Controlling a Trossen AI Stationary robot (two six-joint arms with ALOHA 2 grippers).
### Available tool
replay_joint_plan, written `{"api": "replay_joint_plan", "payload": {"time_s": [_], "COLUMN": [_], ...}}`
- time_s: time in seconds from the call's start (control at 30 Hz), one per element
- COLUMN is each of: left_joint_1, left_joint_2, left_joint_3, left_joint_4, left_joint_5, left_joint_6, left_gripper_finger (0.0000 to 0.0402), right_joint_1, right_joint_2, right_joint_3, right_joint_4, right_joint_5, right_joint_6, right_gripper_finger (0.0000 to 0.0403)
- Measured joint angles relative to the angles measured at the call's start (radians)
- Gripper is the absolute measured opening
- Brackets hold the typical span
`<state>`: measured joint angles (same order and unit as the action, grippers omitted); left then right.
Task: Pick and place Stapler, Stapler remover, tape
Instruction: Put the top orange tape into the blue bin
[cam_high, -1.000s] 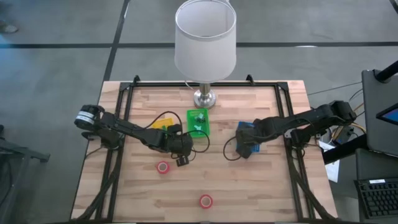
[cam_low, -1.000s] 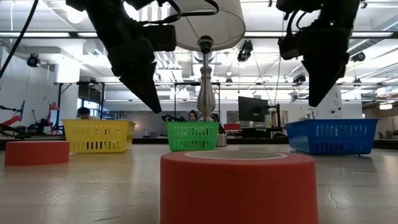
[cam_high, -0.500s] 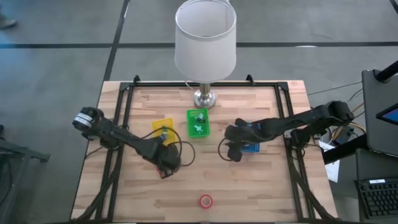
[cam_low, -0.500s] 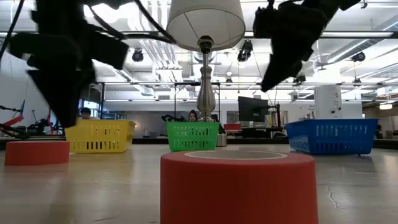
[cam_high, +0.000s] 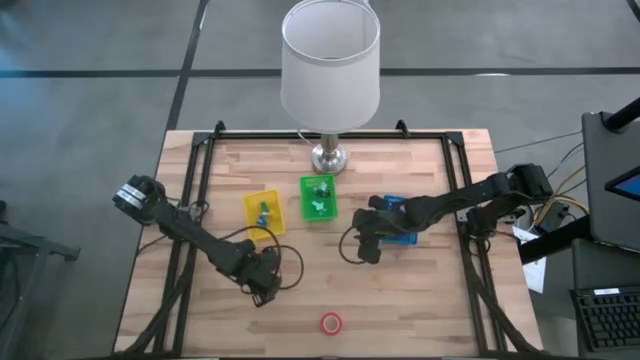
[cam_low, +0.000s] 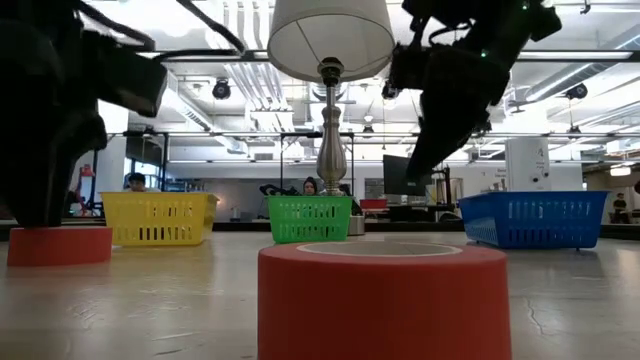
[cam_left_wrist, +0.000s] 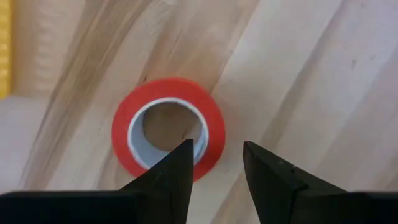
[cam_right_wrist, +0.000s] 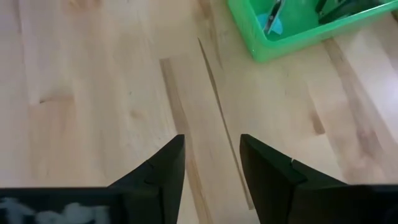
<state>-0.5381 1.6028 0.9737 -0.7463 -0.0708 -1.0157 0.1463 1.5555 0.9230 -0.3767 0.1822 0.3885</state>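
The yellow basket (cam_high: 263, 211) held small blue-green items; the green basket (cam_high: 319, 196) held green and dark pieces. Both baskets lay beyond the left gripper (cam_left_wrist: 214, 163), whose fingers stood apart, holding nothing, straddling the rim of a red tape roll (cam_left_wrist: 168, 135) with a pale core, flat on the wooden table (cam_high: 400, 300). Another red roll (cam_high: 331, 323) lay nearby. The right gripper (cam_right_wrist: 211, 158), fingers apart and empty, hovered beside the blue basket (cam_high: 401, 236).
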Motion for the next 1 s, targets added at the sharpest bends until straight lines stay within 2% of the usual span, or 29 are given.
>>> {"api": "replay_joint_plan", "payload": {"time_s": [0.2,0.33,0.43,0.53,0.63,0.7,0.83,1.0], "left_joint_1": [0.000,0.000,0.001,0.005,0.014,0.021,0.042,0.062], "left_joint_2": [0.001,0.001,0.003,0.001,0.002,0.002,0.002,0.003], "left_joint_3": [-0.080,-0.127,-0.126,-0.084,-0.024,0.022,0.092,0.121], "left_joint_4": [0.099,0.224,0.335,0.335,0.338,0.349,0.354,0.408], "left_joint_5": [-0.032,-0.055,-0.056,-0.084,-0.178,-0.269,-0.354,-0.511], "left_joint_6": [0.016,0.090,0.165,0.256,0.397,0.495,0.636,0.773], "left_gripper_finger": [0.0142,0.0139,0.0115,0.0070,0.0034,0.0035,0.0035,0.0052], "right_joint_1": [0.000,0.000,0.000,0.000,0.000,0.000,0.001,0.012], "right_joint_2": [0.032,0.032,0.030,0.030,0.030,0.030,0.030,0.030], "right_joint_3": [0.006,0.006,0.006,0.006,0.006,0.006,0.006,0.006], "right_joint_4": [0.012,0.015,0.016,0.018,0.021,0.031,0.084,0.200], "right_joint_5": [0.000,0.000,0.000,0.000,-0.007,-0.015,-0.074,-0.115], "right_joint_6": [-0.004,-0.007,-0.007,-0.013,-0.023,-0.008,-0.002,-0.003], "right_gripper_finger": [0.0151,0.0146,0.0142,0.0138,0.0134,0.0131,0.0125,0.0118]}}
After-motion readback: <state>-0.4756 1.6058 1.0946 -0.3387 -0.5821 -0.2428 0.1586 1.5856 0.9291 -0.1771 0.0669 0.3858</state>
